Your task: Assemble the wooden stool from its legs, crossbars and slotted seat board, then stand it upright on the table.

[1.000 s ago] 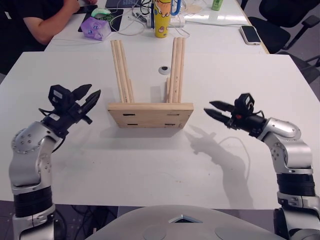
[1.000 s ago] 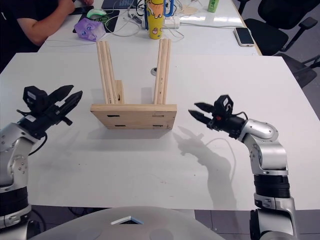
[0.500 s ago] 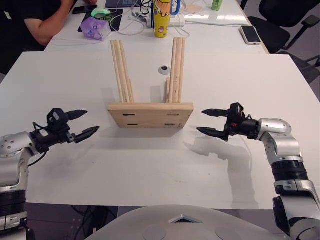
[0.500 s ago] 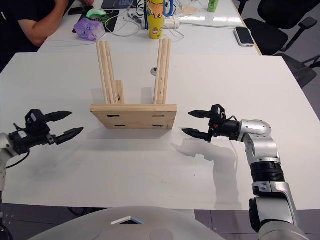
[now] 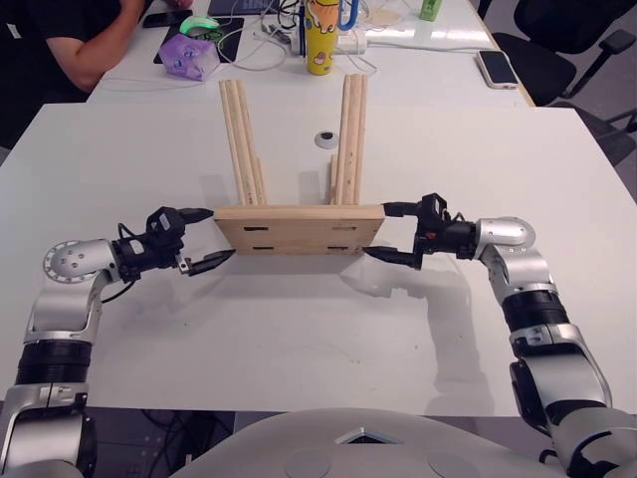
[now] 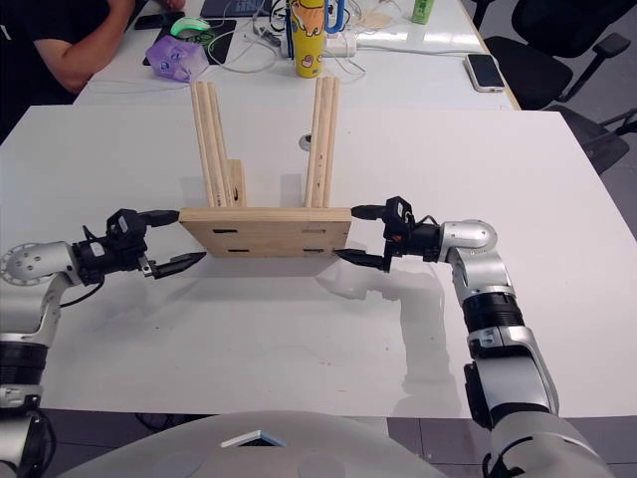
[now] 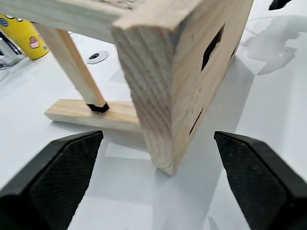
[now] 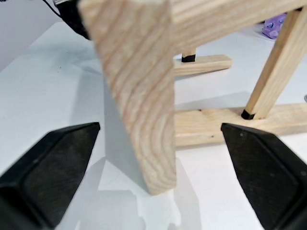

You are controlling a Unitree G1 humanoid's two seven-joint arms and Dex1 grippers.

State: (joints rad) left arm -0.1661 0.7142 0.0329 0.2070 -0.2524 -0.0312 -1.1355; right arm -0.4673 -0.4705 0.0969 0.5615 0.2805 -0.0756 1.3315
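Both claws have moved inward to the seat board's (image 5: 299, 228) ends | head: left claw (image 5: 212, 235) and right claw (image 5: 377, 230) released, flanking it; board stands on edge on the desk (image 5: 299, 349), legs (image 5: 242, 139) lying rearward | left wrist: board end between spread fingers (image 7: 53, 177) | right wrist: likewise

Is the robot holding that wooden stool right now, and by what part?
Nothing is held: the left pincer and right pincer are open, each straddling an end of the seat board.
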